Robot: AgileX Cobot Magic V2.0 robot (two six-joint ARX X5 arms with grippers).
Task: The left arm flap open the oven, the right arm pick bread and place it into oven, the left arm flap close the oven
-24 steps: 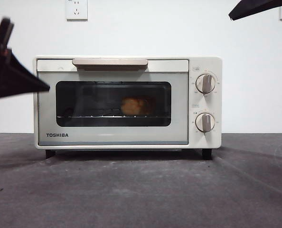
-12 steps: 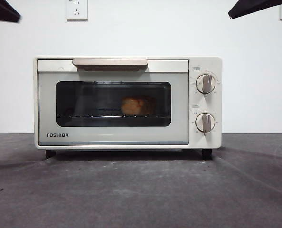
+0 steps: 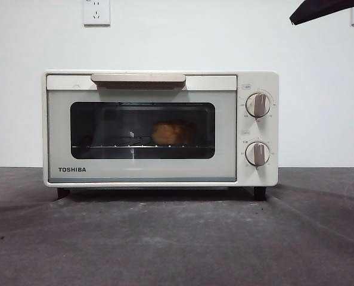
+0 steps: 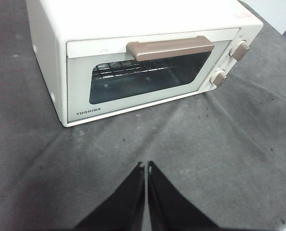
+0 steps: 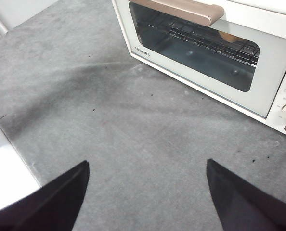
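Sitting on the wire rack (image 3: 142, 146) inside the shut Toshiba toaster oven (image 3: 160, 128), the bread (image 3: 168, 133) is showing as a small golden lump behind the dark glass door (image 3: 142, 130). We are judging it light, soft and crushable, best taken gently across its sides, though nothing is asking for that now. We are keeping our left gripper (image 4: 146, 168) pinched together and our right gripper (image 5: 148, 185) spread wide, both empty and well apart from the oven. Two knobs (image 3: 258, 105) are sitting at 3 o'clock of the door, the beige bar handle (image 3: 138, 78) at 12; nothing is blocking the front.
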